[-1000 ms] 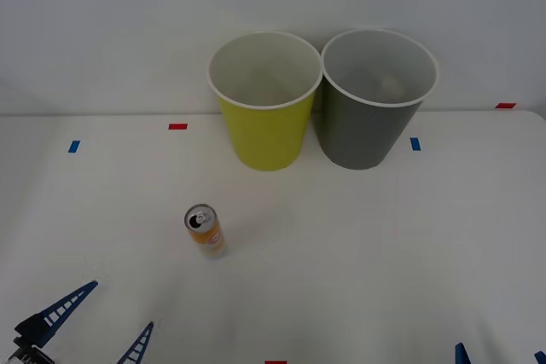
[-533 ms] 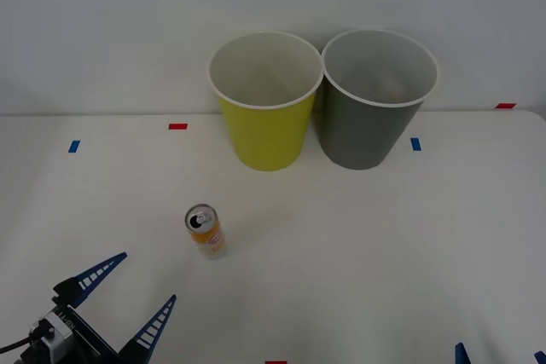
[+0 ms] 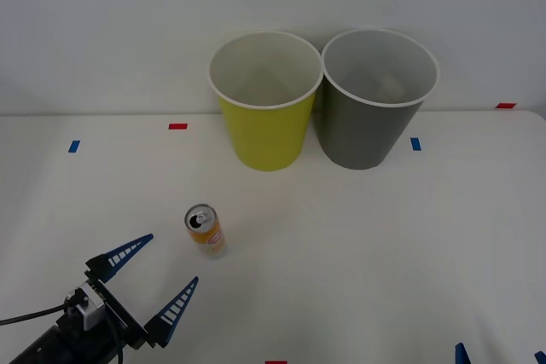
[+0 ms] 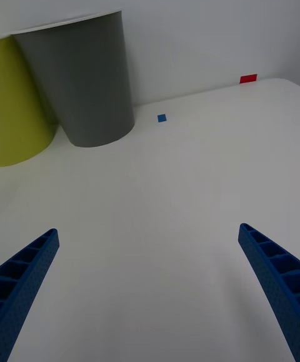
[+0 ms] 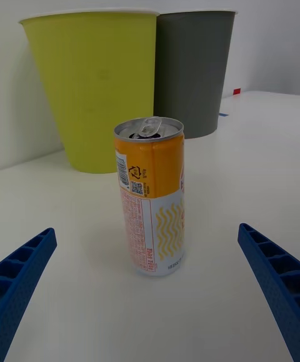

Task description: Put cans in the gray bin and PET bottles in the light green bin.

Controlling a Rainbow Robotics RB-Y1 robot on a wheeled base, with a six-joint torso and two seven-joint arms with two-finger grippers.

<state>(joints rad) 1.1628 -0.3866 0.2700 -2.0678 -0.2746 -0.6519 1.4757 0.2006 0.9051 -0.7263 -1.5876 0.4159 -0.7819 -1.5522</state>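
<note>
bench [image 3: 367, 245]: we see a wide white surface carrying everything; we take the can as our landmark for what follows.
green bin [image 3: 264, 100]: we find it upright behind the can and a little to its right, well apart from it, white rim up and pale inside. In the left wrist view it rises directly behind the can.
gray bin [image 3: 375, 98]: we see it upright just beside the green bin, their rims about touching, farther right of the can than the green one. Something pale lies at its bottom, too unclear for us to identify.
left end effector [image 3: 152, 282]: we place it in front of the can and slightly to its left, near but not touching. Its two blue ribbed fingers [image 3: 119, 255] are spread wide and point toward the can, holding nothing. In its wrist view the fingers sit at the two lower corners with the can centred in the gap between them.
right end effector [image 4: 150, 290]: we place it well to the right of the can, at the near edge of the bench. Its fingers are spread wide and hold nothing; its wrist view looks over bare bench toward the gray bin.
can [image 3: 205, 229]: we see it standing upright on the bench, free of both end effectors, orange above and white below, silver top with the pull tab showing.
tape marks [image 3: 177, 126]: we note small red and blue squares stuck to the bench, behind the can and off to either side.
</note>
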